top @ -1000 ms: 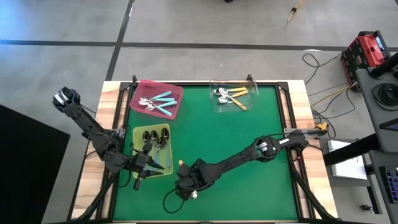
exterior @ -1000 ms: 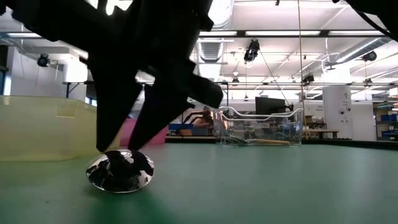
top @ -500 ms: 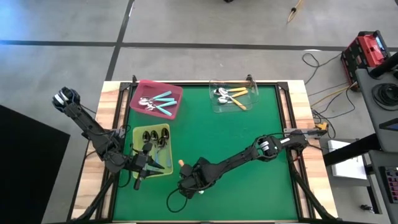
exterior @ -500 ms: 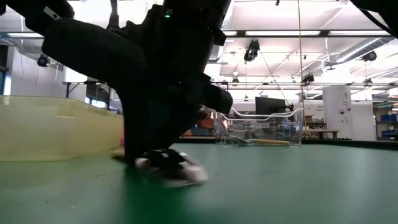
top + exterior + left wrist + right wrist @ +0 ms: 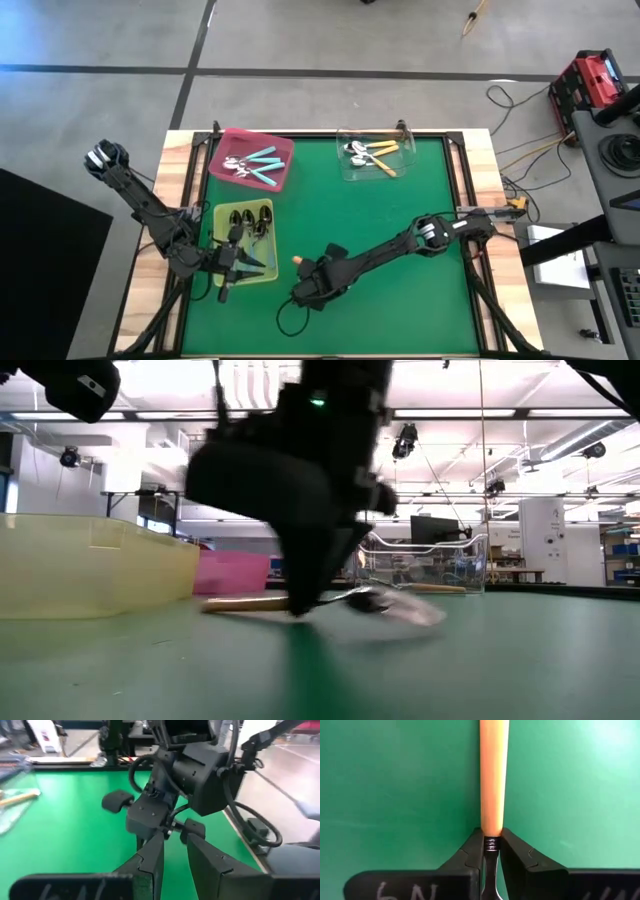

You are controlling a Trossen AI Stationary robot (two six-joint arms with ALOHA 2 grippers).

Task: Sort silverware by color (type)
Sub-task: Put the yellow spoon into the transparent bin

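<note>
My right gripper is shut on an orange-handled spoon low over the green mat, near the table's front and just right of the yellow-green tray. The low view shows the spoon from the side, its handle on one side of the fingers and its metal bowl on the other. My left gripper hangs over the yellow-green tray's near end. In the left wrist view its fingers stand slightly open, nothing between them. My right gripper pinches the spoon's thin metal neck between its two fingers, right where the orange handle ends. The fingers come steeply from above and lie across the spoon. The spoon sits about level just over the mat; whether it is lifted clear I cannot tell.
A pink tray at the far left holds light blue and teal spoons. The clear tray at the far middle holds orange ones. Dark-bowled spoons lie in the yellow-green tray. The mat's right half is open.
My right gripper has shut on the spoon's neck and shifted a little toward the table's right edge while turning. The spoon has swung round with it: its bowl, first facing the low camera between the open fingers, now shows side-on.
</note>
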